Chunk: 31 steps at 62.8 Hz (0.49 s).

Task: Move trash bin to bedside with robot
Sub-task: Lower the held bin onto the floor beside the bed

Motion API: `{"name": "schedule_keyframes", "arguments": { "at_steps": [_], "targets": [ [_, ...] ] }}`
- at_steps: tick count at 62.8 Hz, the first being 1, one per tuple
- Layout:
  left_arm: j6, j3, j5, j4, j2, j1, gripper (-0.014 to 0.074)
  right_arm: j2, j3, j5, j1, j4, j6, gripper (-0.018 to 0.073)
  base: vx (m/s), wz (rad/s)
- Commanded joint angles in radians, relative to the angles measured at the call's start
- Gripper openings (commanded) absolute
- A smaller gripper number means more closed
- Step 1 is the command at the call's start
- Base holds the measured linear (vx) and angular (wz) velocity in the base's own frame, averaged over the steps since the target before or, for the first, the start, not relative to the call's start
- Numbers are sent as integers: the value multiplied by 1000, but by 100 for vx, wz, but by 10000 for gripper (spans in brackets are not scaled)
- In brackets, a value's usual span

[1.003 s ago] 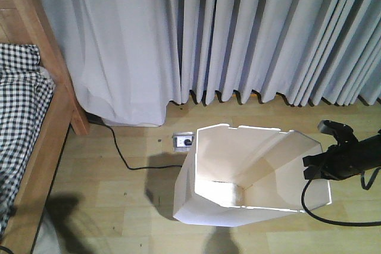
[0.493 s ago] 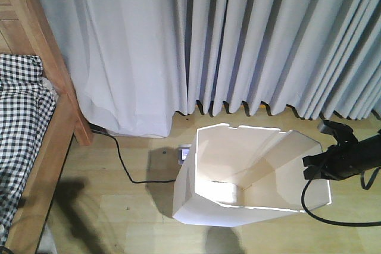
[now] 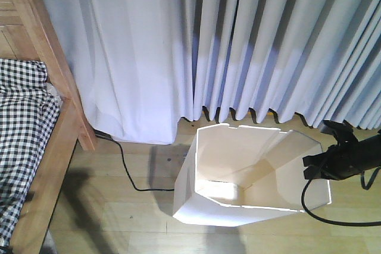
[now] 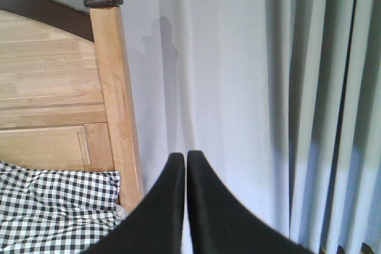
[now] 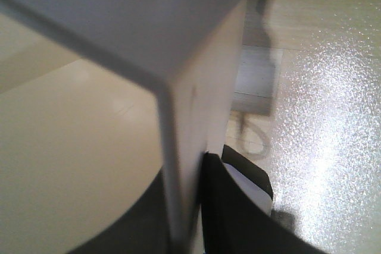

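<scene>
Gripping the white trash bin (image 3: 190,201) by its right-hand wall, the right gripper (image 3: 314,169) stands clenched on the plastic. One finger (image 5: 235,212) is outside the wall and the other apparently inside, though the wrist view is blurred there. The bin is held tilted above the wooden floor (image 3: 107,209), just in front of the pale curtain (image 3: 250,40) and apart from the wooden bed frame (image 3: 56,81) and checkered bedding (image 3: 21,123) at left. A black cable (image 3: 126,171) lies on the floor between them. The left gripper (image 4: 185,168) hangs pressed closed on nothing, facing the curtain.
</scene>
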Motion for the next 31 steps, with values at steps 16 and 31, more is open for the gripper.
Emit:
{"name": "schedule_keyframes", "arguments": {
  "at_steps": [16,31],
  "targets": [
    [-14,12,-74,-9,-6,-6,-6,-73,-12,196,-1,61,0,-3,3,3],
    [-14,12,-74,-9,-6,-6,-6,-73,-12,196,-1,61,0,-3,0,0]
  ]
}}
